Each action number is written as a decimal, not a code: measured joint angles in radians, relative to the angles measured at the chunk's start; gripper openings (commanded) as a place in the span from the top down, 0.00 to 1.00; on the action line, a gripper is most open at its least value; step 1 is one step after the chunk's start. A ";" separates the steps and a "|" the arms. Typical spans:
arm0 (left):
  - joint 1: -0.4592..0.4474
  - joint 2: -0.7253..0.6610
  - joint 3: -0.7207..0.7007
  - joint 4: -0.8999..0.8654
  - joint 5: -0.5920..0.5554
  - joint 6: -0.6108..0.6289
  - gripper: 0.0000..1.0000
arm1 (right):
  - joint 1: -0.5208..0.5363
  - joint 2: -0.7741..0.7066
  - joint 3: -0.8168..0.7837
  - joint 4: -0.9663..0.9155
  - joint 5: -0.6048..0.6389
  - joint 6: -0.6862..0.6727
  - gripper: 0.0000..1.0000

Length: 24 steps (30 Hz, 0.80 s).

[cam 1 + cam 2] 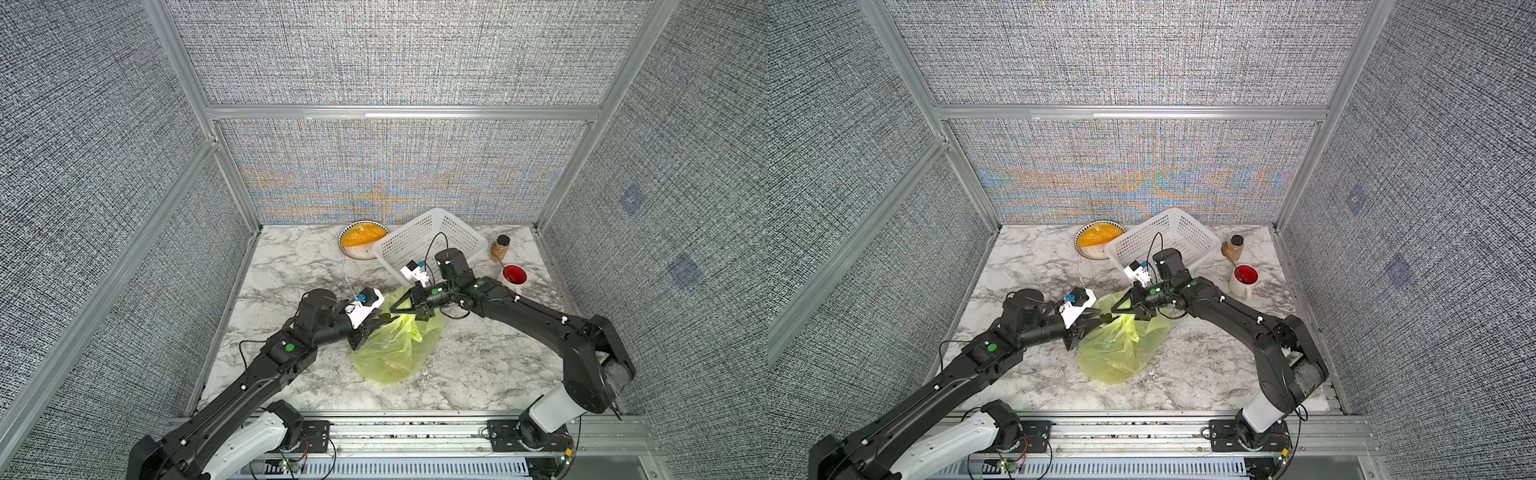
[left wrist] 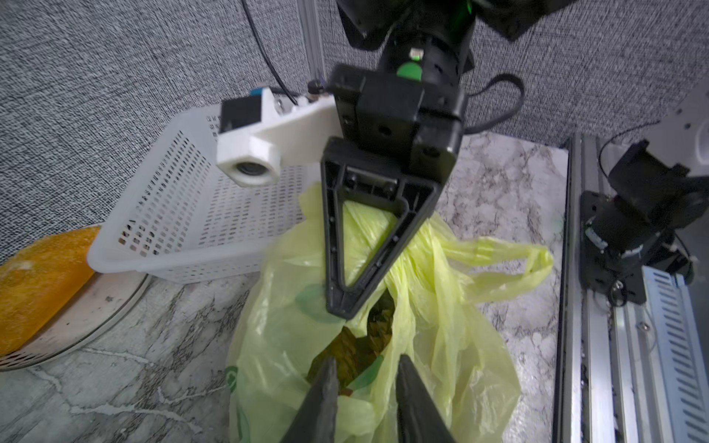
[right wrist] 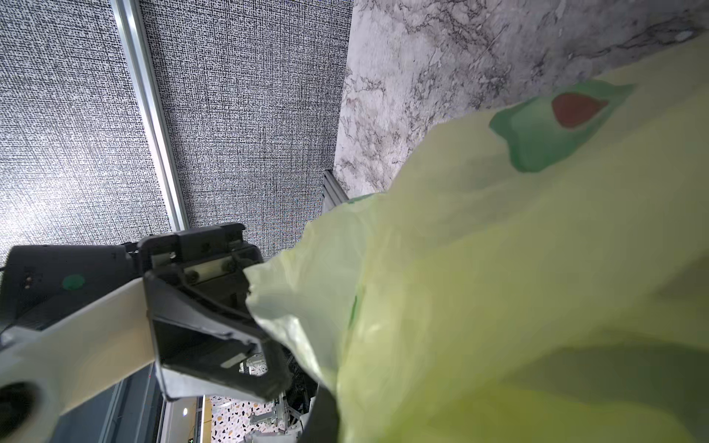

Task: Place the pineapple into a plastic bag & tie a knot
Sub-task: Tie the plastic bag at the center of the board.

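Observation:
The yellow-green plastic bag (image 1: 395, 349) (image 1: 1117, 353) lies mid-table, its mouth toward the back. Through the mouth I see the pineapple (image 2: 360, 345), its dark leaves inside the bag. My right gripper (image 1: 392, 310) (image 2: 341, 307) is shut on the bag's upper rim and holds the film up. That film fills about the right half of the right wrist view (image 3: 498, 287), with only one of that gripper's fingers showing. My left gripper (image 1: 384, 320) (image 2: 366, 383) is at the mouth from the left, jaws a little apart, nothing clamped. One handle loop (image 2: 518, 264) hangs free. No knot shows.
A white perforated basket (image 1: 432, 241) stands tilted behind the bag. A bowl with one solid orange piece (image 1: 363, 239) is at its left. A small jar (image 1: 500, 247) and a mug, red inside, with a spoon (image 1: 514, 276) are at the right. A metal rail (image 1: 415, 419) runs along the front.

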 measured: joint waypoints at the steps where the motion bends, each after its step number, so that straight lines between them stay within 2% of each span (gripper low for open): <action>1: 0.000 -0.005 -0.010 0.021 -0.005 -0.026 0.75 | 0.000 0.000 -0.001 0.002 -0.003 0.000 0.96; 4: 0.002 0.019 -0.031 0.071 -0.006 -0.094 0.80 | 0.000 0.000 -0.004 0.005 -0.011 0.005 0.97; 11: 0.002 0.100 -0.058 0.122 0.006 -0.147 0.81 | -0.001 -0.010 -0.011 0.038 -0.025 0.028 0.98; 20: 0.002 0.214 -0.049 0.159 0.008 -0.144 0.72 | 0.010 -0.029 -0.040 0.109 -0.033 0.098 1.00; 24: 0.001 0.250 -0.038 0.209 0.051 -0.144 0.65 | 0.019 -0.029 -0.051 0.146 -0.033 0.115 1.00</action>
